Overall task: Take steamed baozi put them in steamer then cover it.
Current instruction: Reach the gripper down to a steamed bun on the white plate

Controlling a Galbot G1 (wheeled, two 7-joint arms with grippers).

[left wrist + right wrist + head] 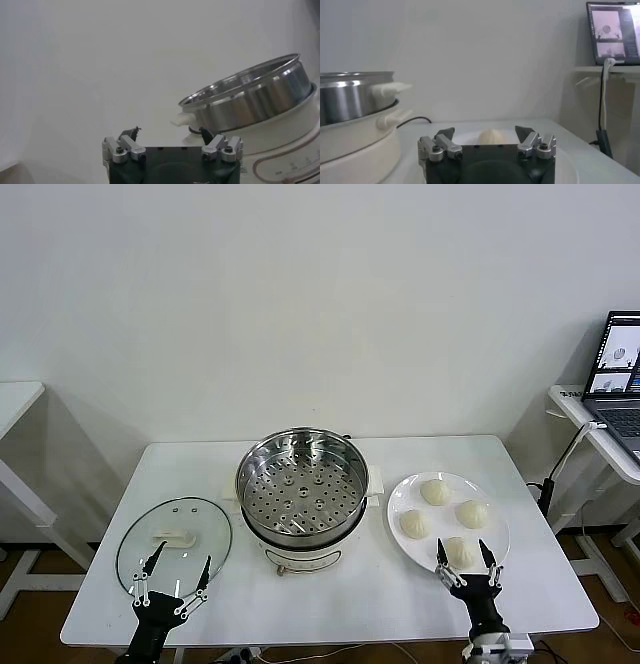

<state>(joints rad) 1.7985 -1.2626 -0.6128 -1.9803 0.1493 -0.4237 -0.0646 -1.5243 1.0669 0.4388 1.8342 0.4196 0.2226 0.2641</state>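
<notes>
Four pale pleated baozi lie on a white plate at the table's right. The shiny steamer with its perforated tray stands on a white base at the centre and holds nothing. The glass cover with a white handle lies flat at the left. My right gripper is open, its fingers well above and short of the nearest baozi, which also shows in the right wrist view. My left gripper is open over the cover's near edge. The left wrist view shows the steamer.
A white table carries everything. A side desk with a laptop and hanging cable stands at the far right. Another white table edge is at the far left. A plain wall is behind.
</notes>
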